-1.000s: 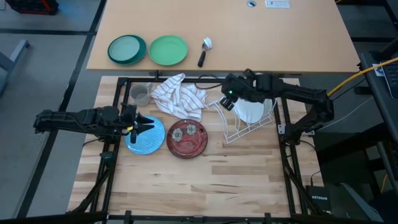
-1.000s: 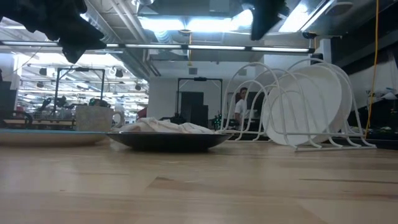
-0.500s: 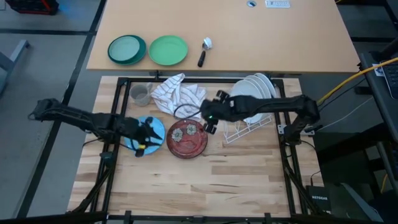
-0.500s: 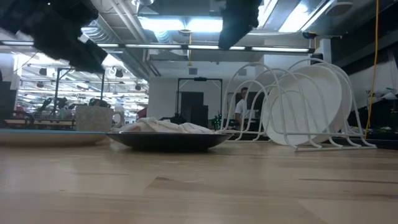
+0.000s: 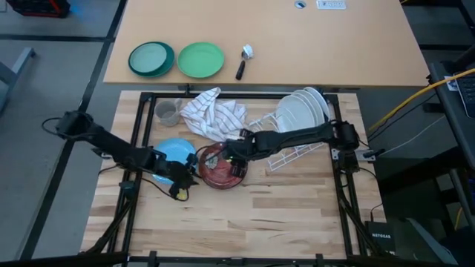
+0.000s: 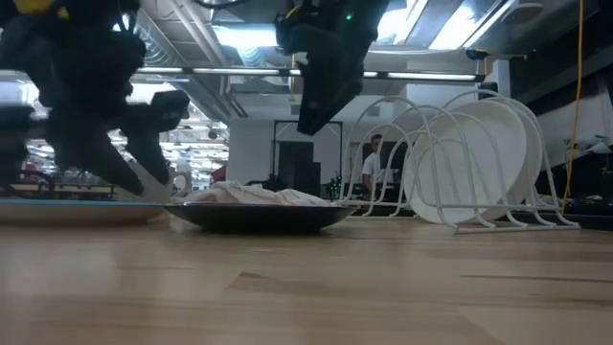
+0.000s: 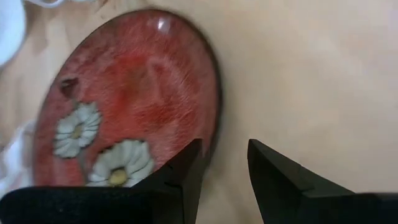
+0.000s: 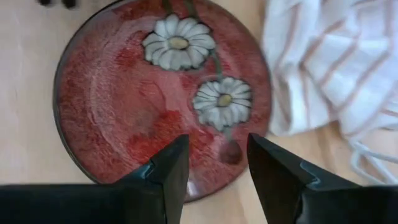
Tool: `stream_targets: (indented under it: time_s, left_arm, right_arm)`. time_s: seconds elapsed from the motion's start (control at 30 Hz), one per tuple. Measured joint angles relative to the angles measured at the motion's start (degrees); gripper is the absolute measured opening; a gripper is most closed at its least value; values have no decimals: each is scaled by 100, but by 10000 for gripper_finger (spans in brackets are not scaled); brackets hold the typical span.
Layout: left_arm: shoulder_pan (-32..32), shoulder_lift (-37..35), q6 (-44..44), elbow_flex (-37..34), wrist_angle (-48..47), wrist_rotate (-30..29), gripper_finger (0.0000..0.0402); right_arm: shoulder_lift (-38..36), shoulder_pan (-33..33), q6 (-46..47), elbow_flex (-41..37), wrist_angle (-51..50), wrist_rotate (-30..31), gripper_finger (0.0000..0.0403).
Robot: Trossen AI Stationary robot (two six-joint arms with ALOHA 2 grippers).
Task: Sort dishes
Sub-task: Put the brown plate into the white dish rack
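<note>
The dark red plate with pale flowers (image 5: 223, 166) lies flat on the wooden table, with the light blue plate (image 5: 175, 152) to its left. White plates (image 5: 300, 113) stand on edge in the wire rack (image 5: 286, 156). My left gripper (image 5: 189, 180) is open at the red plate's near-left rim (image 7: 214, 124), one finger over the plate and one over the table (image 7: 225, 162). My right gripper (image 5: 226, 154) is open over the red plate (image 8: 161, 93). It hangs clear above the plate in the low view (image 6: 316, 115).
A striped white cloth (image 5: 213, 115) lies behind the red plate, and a small grey cup (image 5: 167, 113) stands at the far left. Two green plates (image 5: 177, 59) and a scoop (image 5: 243, 61) lie on the far table. Bare wood stretches along the near edge (image 5: 245, 222).
My right gripper has left the rack, gone toward the table's left edge and come down over the red plate. My left gripper has gone from over the blue plate toward the near edge and the right, to the red plate's rim. The plates have kept still.
</note>
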Motion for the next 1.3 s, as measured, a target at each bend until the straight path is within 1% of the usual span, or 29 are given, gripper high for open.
stream_targets:
  time_s: [0.1,0.17,0.33,0.5,0.67,0.77,0.83,0.9,1.0,1.07,1.17,1.3]
  left_arm:
    - [-55,359,274,0,226,-481,117]
    - [-73,540,411,0,246,-667,117]
    - [-72,938,687,11,363,-819,118]
    - [-71,1270,1085,0,926,-1138,117]
    - [-59,1510,1640,0,1353,-1215,117]
    - [-46,1647,1745,5,1456,-1234,117]
    - [-42,1713,1723,11,1460,-1228,108]
    - [-40,1725,1623,15,1454,-1208,89]
    - [-68,1685,1461,12,1456,-1222,48]
    - [-104,1687,1392,7,1546,-1338,22]
    - [-174,1661,1229,9,1667,-1392,15]
    - [-393,1676,1138,-11,2050,-1704,17]
  right_arm:
    - [115,-2,-3,0,128,-108,166]
    - [171,-2,-4,0,130,-123,166]
    - [183,-2,-14,0,132,-99,166]
    - [183,-7,-16,-2,169,-23,166]
    - [183,-7,-16,-2,227,-22,166]
    - [183,-7,-19,-2,340,-22,166]
    - [183,-7,-19,-2,415,-21,166]
    - [183,-7,-19,-2,447,-21,166]
    - [183,-7,-19,-2,447,-54,166]
    - [183,-7,-18,-2,447,-166,166]
    - [161,-7,-19,-2,434,-354,166]
    - [67,-17,-19,93,289,-711,166]
